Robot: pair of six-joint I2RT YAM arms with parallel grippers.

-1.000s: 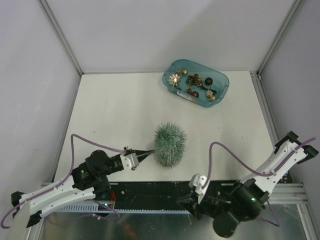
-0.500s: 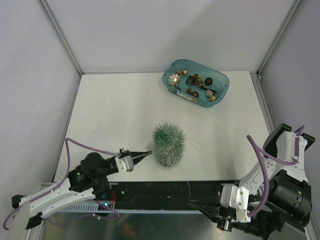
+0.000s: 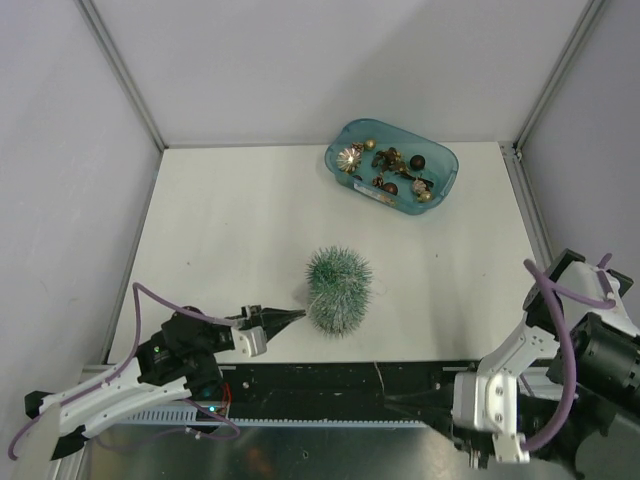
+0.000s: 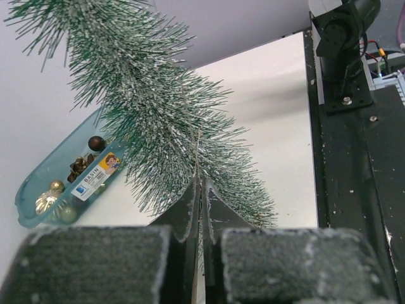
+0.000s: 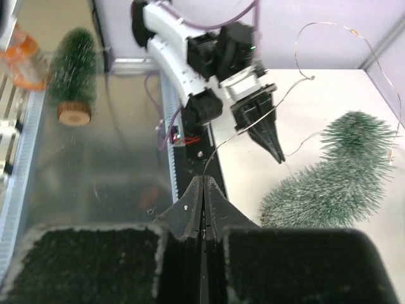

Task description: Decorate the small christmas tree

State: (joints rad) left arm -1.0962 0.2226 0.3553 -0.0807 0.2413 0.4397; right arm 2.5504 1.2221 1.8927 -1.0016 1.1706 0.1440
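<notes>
- Left gripper (image 3: 290, 316) — jaws clenched on a thin wire (image 5: 311, 77). The tips point at the near-left flank of the tree and are just short of the outer bristles.
- Right gripper (image 5: 203, 180) — also clamped tight, with the same wire pinched at the very tips. It sits high over the black rail (image 3: 330, 385) at the table's near edge, well apart from the tree.
- The wire climbs from the right tips, passes the left gripper, loops high and drops over the far side of the tree.
- The small christmas tree (image 3: 340, 290) sits on the white table (image 3: 230, 220), about mid-width and toward the near edge. Frosted green bristles; upright or tilted, cannot tell.
- A teal tray (image 3: 450, 172) lies at the far right of the table, well apart from the tree, with ornaments (image 3: 390, 165) inside.
- The right wrist view shows a second bristly tree (image 5: 73, 63) with a wood-slice base, off the table beyond the rail.
</notes>
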